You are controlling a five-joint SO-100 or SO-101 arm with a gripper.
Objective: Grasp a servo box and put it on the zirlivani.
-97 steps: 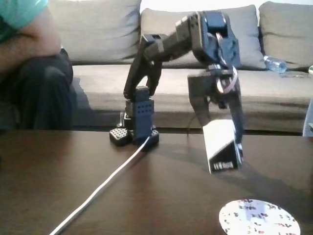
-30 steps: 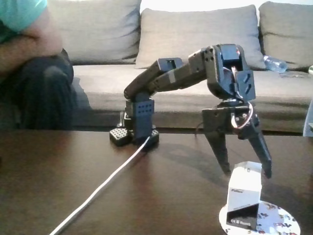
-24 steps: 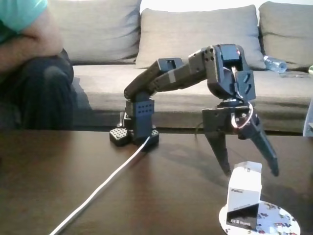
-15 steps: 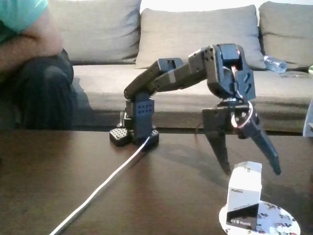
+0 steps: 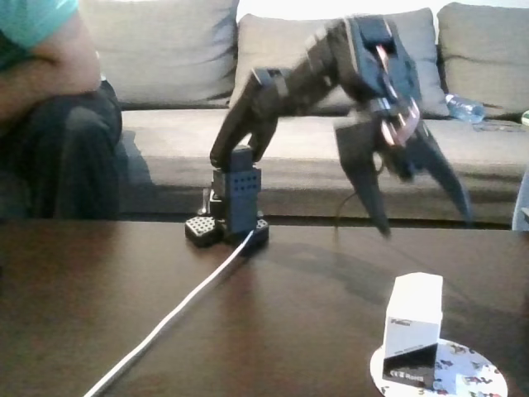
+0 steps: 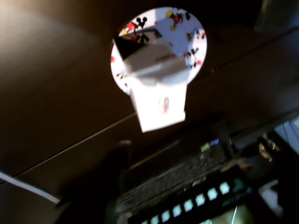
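Fixed view shows your tool (image 5: 426, 223) spread open, empty, raised above the servo box (image 5: 412, 331). That box stands upright on the zirlivani (image 5: 463, 376), near right on the counter (image 5: 124, 314). Placement looks done; next, retreat clear.

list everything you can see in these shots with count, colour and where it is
servo box: 1, white top and black lower half, standing upright on the disc's left part in the fixed view
zirlivani: 1, white round disc with dark and red speckles, on the table at the lower right of the fixed view
table: 1, dark brown, across the foreground
cable: 1, white, running from the arm base to the lower left
sofa: 1, grey with cushions, behind the table
bottle: 1, clear, lying on the sofa at right
person: 1, teal top and dark trousers, seated at left
arm base: 1, black, on the table
claw: 1, black, open, raised above the box, blurred
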